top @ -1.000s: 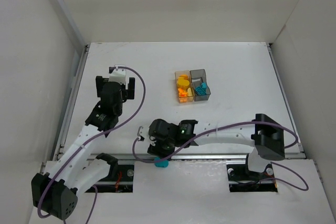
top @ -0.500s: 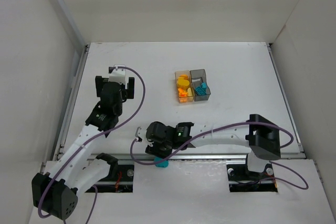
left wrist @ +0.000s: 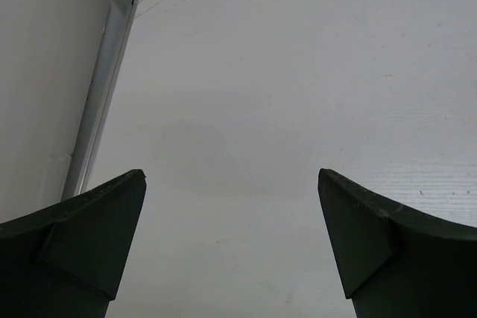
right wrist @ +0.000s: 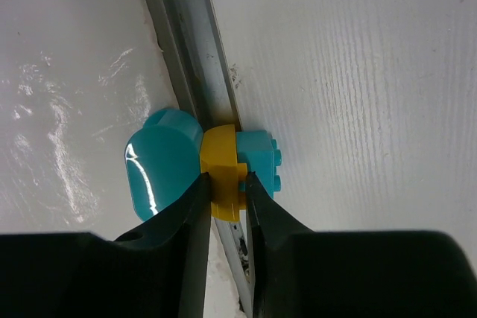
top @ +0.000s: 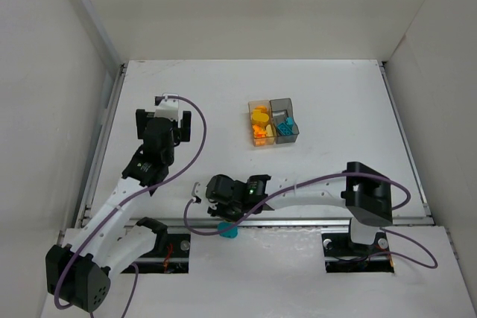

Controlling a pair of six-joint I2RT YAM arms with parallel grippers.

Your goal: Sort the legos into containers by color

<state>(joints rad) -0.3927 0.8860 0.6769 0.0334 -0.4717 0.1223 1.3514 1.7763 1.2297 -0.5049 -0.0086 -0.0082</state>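
A lego cluster lies on the metal rail at the table's near edge: a yellow piece [right wrist: 222, 160] between a rounded teal piece [right wrist: 159, 163] and a studded teal brick [right wrist: 260, 157]. In the top view only its teal part [top: 229, 232] shows. My right gripper [right wrist: 226, 181] is shut on the yellow piece; it also shows in the top view [top: 224, 218]. The orange-tinted bin [top: 259, 126] holds orange and yellow legos. The joined grey bin [top: 285, 121] holds teal ones. My left gripper [left wrist: 231, 184] is open and empty above bare table, also visible in the top view [top: 162, 119].
The metal rail [right wrist: 185, 50] runs along the table's near edge, with a glossy white base plate [right wrist: 59, 72] beyond it. White walls close in the left, back and right. A metal strip [left wrist: 100, 87] lines the left edge.
My right arm has slid a little to the left, its gripper staying low at the near-edge rail by the teal lego. The left arm has barely moved.
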